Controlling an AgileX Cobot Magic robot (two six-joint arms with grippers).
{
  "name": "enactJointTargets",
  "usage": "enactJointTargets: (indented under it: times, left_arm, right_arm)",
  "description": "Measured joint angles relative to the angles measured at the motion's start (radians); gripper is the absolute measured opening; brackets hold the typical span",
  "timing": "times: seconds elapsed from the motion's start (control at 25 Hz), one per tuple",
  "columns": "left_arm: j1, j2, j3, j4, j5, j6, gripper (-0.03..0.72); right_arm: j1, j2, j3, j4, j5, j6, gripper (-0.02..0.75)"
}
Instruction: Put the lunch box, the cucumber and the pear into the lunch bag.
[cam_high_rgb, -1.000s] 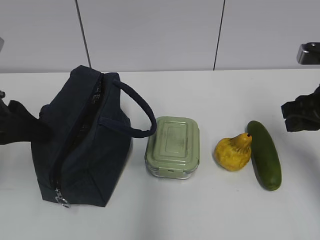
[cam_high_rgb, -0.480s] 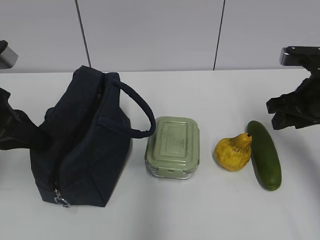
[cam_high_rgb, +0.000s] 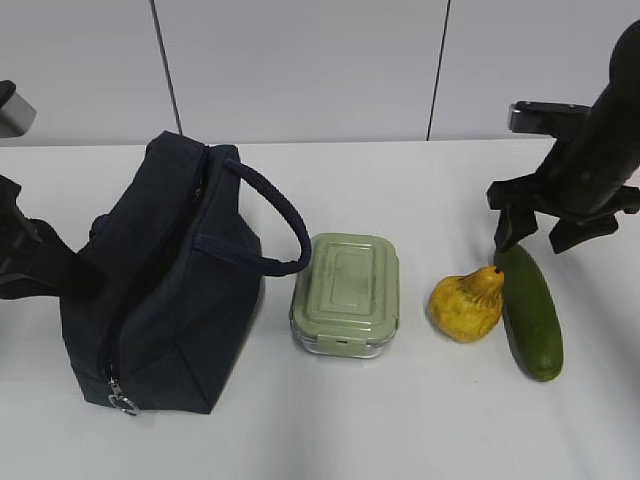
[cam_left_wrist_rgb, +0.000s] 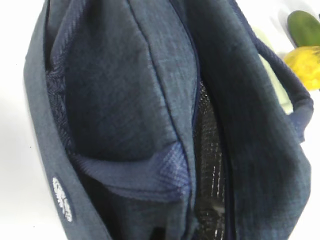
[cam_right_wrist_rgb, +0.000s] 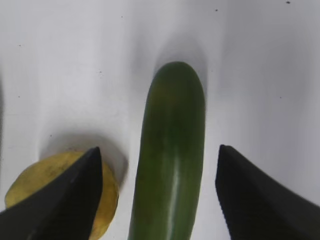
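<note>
white table (cam_high_rgb: 420, 430) | pale grey panelled wall (cam_high_rgb: 300, 60), 2 dark seams

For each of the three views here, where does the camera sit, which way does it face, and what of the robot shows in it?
Exterior view: raised, facing the table at a downward slant; sees lunch bag, lunch box, pear, cucumber, the right claw open above the cucumber's far end, and the left arm at the bag.
Left wrist view: close above the bag's opening; no claw visible.
Right wrist view: looks down on the cucumber between both dark fingers.
Shared: cucumber and pear appear in all three.
</note>
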Motion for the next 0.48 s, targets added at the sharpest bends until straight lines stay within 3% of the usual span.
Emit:
enactJointTargets:
  times: [0.4, 0.48]
  left_arm:
    - [0.000, 0.000, 0.000, 0.000, 0.000, 0.000, -0.013]
    - [0.000, 0.000, 0.000, 0.000, 0.000, 0.000, -0.013]
  right_arm:
    - [0.000, 0.212, -0.186, -0.027, 0.190, 0.008, 0.549]
    - [0.000, 0.222, -0.187, -0.037, 0.213, 0.008, 0.494]
